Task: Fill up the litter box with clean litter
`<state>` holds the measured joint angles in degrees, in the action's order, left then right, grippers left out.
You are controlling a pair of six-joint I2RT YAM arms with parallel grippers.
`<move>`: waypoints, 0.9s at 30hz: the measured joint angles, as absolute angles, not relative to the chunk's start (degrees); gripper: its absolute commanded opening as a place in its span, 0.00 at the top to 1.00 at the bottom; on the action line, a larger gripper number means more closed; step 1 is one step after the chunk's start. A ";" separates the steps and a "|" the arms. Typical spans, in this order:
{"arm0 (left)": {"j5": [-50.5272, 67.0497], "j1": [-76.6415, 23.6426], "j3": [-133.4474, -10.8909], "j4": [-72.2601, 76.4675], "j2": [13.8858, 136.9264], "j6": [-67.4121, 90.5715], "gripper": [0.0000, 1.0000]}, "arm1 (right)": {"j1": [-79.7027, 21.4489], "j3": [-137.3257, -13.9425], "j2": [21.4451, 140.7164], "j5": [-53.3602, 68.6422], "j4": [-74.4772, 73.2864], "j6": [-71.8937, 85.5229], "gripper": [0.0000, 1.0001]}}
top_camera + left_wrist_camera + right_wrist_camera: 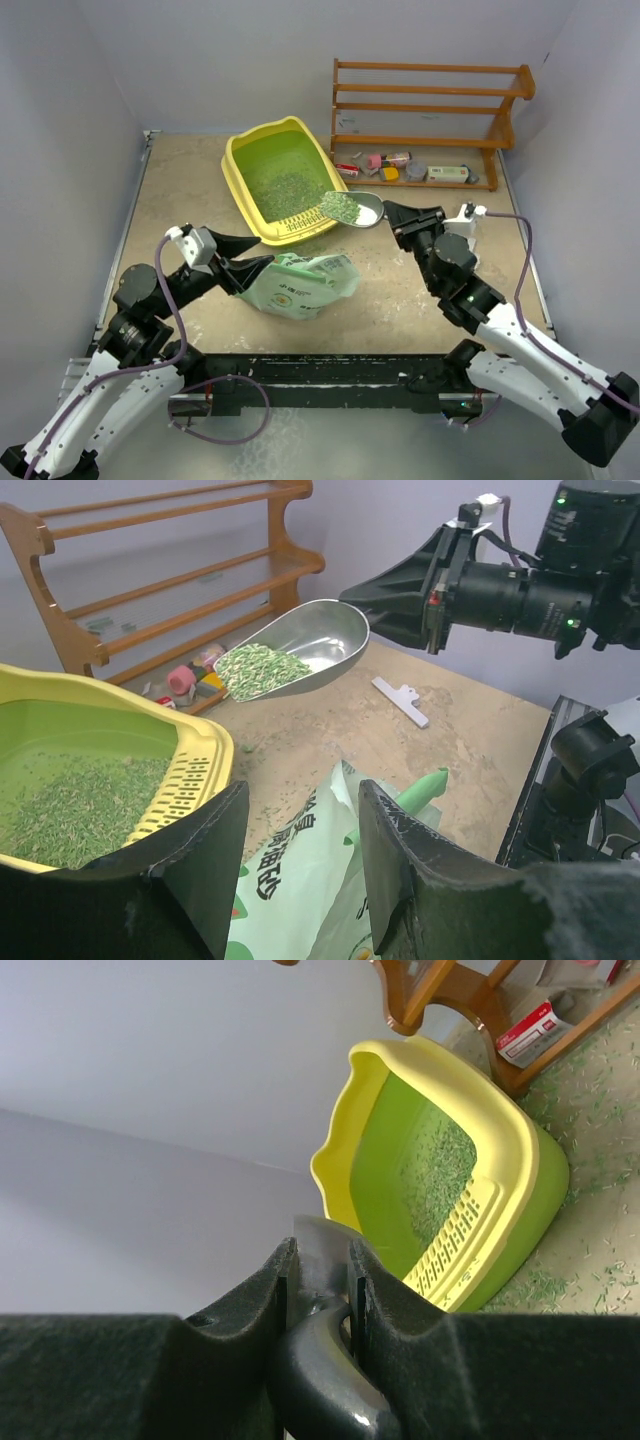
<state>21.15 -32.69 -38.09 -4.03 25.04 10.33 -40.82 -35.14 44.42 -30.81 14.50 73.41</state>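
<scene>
The yellow litter box with a green floor stands at the table's middle back, a layer of clean litter inside; it also shows in the left wrist view and the right wrist view. My right gripper is shut on the handle of a grey metal scoop, held level beside the box's slotted rim, with granules heaped at its front. The pale-green litter bag lies on the table. My left gripper is open at the bag's left end, the bag's mouth showing between its fingers.
A brown wooden rack stands at the back right with small items on its lowest shelf. A white clip lies on the table below the scoop. Spilled granules are scattered near the box. Pale grey walls enclose the table.
</scene>
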 measured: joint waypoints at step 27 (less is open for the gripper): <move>19.66 -32.67 -38.09 -4.47 22.85 10.28 0.48 | -23.66 -75.33 87.99 5.91 11.53 64.86 1.00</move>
